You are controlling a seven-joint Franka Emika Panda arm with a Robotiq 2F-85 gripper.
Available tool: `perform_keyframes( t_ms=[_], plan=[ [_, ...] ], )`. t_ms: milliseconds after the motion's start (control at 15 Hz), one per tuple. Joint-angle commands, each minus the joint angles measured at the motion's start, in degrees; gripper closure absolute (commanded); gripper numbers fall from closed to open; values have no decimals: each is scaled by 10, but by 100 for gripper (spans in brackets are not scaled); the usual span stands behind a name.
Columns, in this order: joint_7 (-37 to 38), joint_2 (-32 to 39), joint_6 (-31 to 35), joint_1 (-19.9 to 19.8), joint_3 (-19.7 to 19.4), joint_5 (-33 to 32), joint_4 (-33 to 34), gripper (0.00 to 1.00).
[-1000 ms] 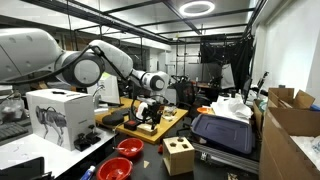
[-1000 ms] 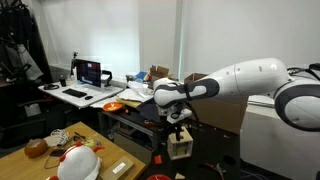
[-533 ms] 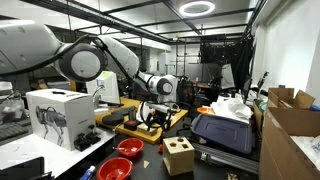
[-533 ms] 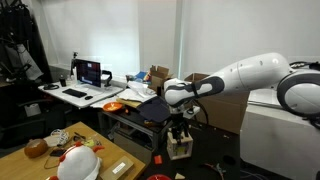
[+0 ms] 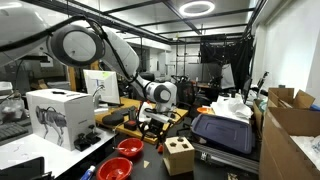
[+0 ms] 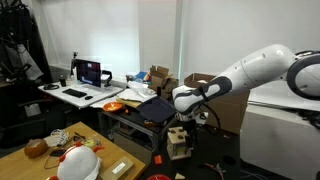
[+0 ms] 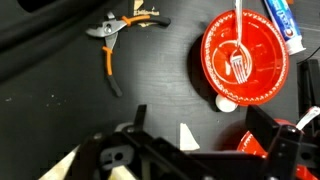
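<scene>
My gripper (image 7: 197, 109) is open and points down at a dark table top with nothing between its fingers (image 7: 140, 112). In the wrist view a red bowl (image 7: 245, 55) holding a white plastic fork (image 7: 239, 60) lies just beyond the fingertips. A small white ball (image 7: 225, 101) touches its rim. A second red bowl (image 7: 262, 143) sits partly hidden under the right finger. A white paper scrap (image 7: 187, 135) lies between the fingers. In both exterior views the gripper (image 5: 151, 126) (image 6: 183, 126) hangs low beside a wooden box with cut-out holes (image 5: 179, 156) (image 6: 178, 142).
Orange-handled pliers (image 7: 108, 45) and a toothpaste tube (image 7: 284, 25) lie on the dark table top farther out. A wooden table (image 5: 170, 121) with tools, a white carton (image 5: 58, 115), a dark case (image 5: 222, 132) and cardboard boxes (image 5: 290, 125) surround the spot. Red bowls (image 5: 129, 148) sit on the dark table top.
The arm has swung sideways and lower, bringing the gripper away from the wooden table toward the dark table top beside the wooden box. The jaws have stayed open.
</scene>
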Motion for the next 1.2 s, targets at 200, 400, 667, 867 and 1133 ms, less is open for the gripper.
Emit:
perform_keyframes(
  t_ms=[200, 400, 667, 867, 1133],
  plan=[
    [41, -55, 57, -24, 8, 19, -154, 0],
    [73, -57, 73, -34, 4, 36, -185, 0],
    [132, -50, 96, -49, -4, 69, -199, 0],
    [166, -60, 143, -59, -14, 87, -232, 0],
    [216, -65, 212, -60, -32, 98, -267, 0]
  ],
)
